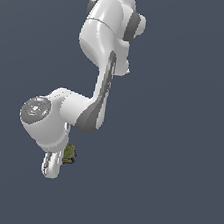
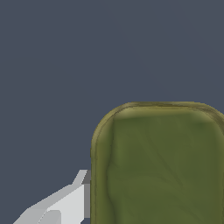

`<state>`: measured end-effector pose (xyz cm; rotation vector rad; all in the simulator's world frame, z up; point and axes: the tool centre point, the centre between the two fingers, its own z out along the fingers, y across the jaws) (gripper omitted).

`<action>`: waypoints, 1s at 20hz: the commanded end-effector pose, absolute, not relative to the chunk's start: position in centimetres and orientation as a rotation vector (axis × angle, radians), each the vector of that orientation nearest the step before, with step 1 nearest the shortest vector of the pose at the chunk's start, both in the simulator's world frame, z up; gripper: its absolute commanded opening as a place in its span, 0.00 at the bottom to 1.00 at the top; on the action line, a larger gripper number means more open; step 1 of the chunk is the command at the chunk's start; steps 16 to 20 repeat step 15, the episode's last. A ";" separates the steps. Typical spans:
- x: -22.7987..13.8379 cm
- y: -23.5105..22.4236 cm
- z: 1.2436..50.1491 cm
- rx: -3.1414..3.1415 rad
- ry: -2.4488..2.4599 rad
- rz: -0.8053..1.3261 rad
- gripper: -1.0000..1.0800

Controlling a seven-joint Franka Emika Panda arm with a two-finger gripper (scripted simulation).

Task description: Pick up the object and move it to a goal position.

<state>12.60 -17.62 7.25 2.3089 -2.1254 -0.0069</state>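
Object (image 1: 69,153): sitting tight against the arm's lower end, on the exterior view's right of it.
Gripper (image 1: 63,153): touching the object on one side.
Jaws: impossible to tell whether clenched or released.

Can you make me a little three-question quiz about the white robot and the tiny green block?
1. True or false: in the exterior view, the olive-green block sits beside the white gripper, on the exterior view's right of it.
2. In the wrist view, what fills the lower right of the picture? A) the block's olive-green top B) a red ball C) a plate
3. Fill in: the finger showing beside the block in the wrist view is coloured ____.

Key: 1 true; 2 A; 3 white. Whether the gripper is open or shut cannot be told from these pictures.
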 end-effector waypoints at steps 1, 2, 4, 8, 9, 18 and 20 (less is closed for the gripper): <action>13.2 -18.6 7.7 2.313 -2.126 0.000 0.00; 13.3 -18.8 7.8 2.313 -2.126 0.000 0.00; 13.5 -19.3 7.8 2.313 -2.126 0.000 0.00; 13.8 -20.0 7.9 2.313 -2.126 0.000 0.00; 13.9 -20.1 7.9 2.313 -2.126 0.000 0.00; 14.0 -20.3 8.0 2.313 -2.126 0.000 0.00; 14.0 -20.3 8.0 2.313 -2.126 0.000 0.00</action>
